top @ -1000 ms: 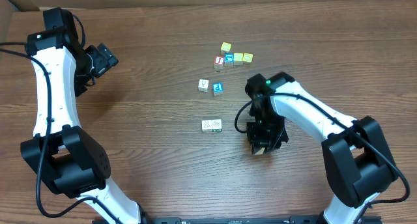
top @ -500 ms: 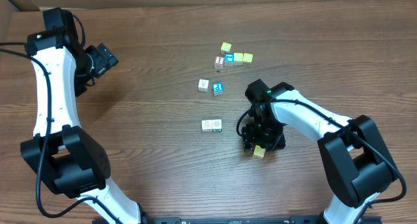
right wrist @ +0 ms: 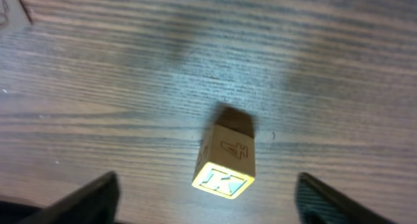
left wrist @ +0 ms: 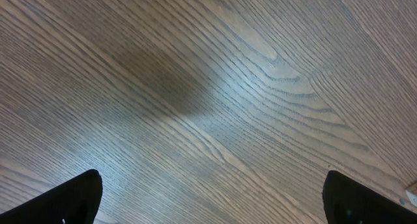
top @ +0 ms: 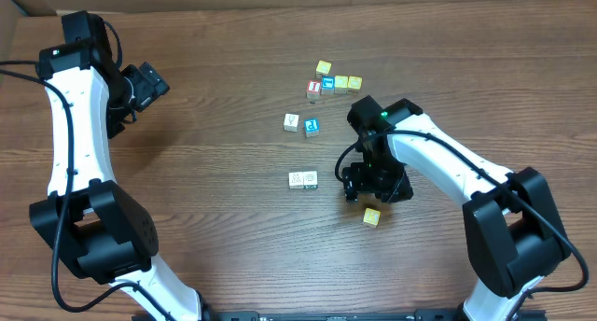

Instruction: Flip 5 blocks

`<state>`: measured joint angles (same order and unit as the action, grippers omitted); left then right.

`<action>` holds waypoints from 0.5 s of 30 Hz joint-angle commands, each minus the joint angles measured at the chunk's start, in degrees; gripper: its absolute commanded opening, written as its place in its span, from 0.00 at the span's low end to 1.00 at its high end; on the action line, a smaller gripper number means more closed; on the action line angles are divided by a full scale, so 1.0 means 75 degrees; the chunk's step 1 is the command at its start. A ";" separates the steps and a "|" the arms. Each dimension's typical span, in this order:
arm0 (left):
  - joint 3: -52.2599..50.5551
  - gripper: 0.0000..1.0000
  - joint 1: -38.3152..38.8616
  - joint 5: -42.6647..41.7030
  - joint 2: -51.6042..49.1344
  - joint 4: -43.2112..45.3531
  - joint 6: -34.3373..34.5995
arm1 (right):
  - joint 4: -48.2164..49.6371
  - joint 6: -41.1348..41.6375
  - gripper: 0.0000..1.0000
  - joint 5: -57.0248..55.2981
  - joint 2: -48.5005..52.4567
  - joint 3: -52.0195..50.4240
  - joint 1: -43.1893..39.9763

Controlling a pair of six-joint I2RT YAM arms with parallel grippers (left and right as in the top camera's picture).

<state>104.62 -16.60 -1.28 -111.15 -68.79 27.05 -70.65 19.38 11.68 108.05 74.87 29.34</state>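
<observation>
Blocks are being shown scattered over the middle of the desk (top: 215,218), right of centre. A yellow block (top: 372,216) is sitting alone, closest to the front edge. In the right wrist view a K is being shown on its near face, w/ bare wood on both sides. The right gripper (top: 373,183) is being held just on the far side of it, not touching. Its fingers (right wrist: 91,195) are being kept spread wide, w/ nothing pinched. A white pair (top: 302,179) is lying side by side & touching, left of that gripper. Further toward the far edge, a white block (top: 292,122) & a blue block (top: 312,127) are sitting just beside each other. Nearest the far edge a short row is being formed by a red-topped cube (top: 314,87), a blue-topped block (top: 327,85) & two yellow-topped blocks (top: 348,82), w/ one more yellow cube (top: 323,68) just beyond. The left gripper (top: 147,86) is being held near the far left corner, well apart from every block. Its fingertips (left wrist: 71,198) are being kept fully spread over bare wood.
</observation>
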 commanded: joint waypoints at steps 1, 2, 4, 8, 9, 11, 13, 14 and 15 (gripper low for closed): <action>0.0117 1.00 -0.0006 0.0029 0.0087 0.0003 -0.0029 | 0.0166 0.0659 0.77 -0.0009 -0.0079 -0.0443 0.0047; 0.0117 1.00 -0.0003 0.0029 0.0087 0.0003 -0.0029 | 0.0315 0.0752 0.75 -0.0012 -0.0079 -0.0600 0.0070; 0.0117 1.00 -0.0003 0.0029 0.0087 0.0003 -0.0029 | 0.0697 0.0921 0.69 -0.0012 -0.0079 -0.0947 0.0079; 0.0117 1.00 -0.0003 0.0029 0.0087 0.0003 -0.0029 | 0.1285 0.1023 0.53 -0.0015 -0.0079 -0.1276 0.0079; 0.0117 1.00 -0.0003 0.0029 0.0087 0.0003 -0.0029 | 0.1367 0.1026 0.47 -0.0009 -0.0079 -0.1247 0.0079; 0.0117 1.00 -0.0003 0.0029 0.0087 0.0003 -0.0029 | 0.1338 0.1023 0.38 -0.0009 -0.0079 -0.1032 0.0064; 0.0117 1.00 -0.0003 0.0029 0.0087 0.0003 -0.0029 | 0.1268 0.1020 0.33 -0.0012 -0.0093 -0.0659 0.0064; 0.0117 1.00 -0.0003 0.0029 0.0087 0.0003 -0.0029 | 0.1195 0.1020 0.31 -0.0015 -0.0093 -0.0431 0.0064; 0.0117 1.00 -0.0003 0.0029 0.0087 0.0003 -0.0029 | 0.1090 0.1017 0.30 -0.0041 -0.0093 -0.0131 0.0064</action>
<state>104.62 -16.60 -1.28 -111.15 -68.79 27.05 -62.35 26.55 11.73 108.07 68.45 29.67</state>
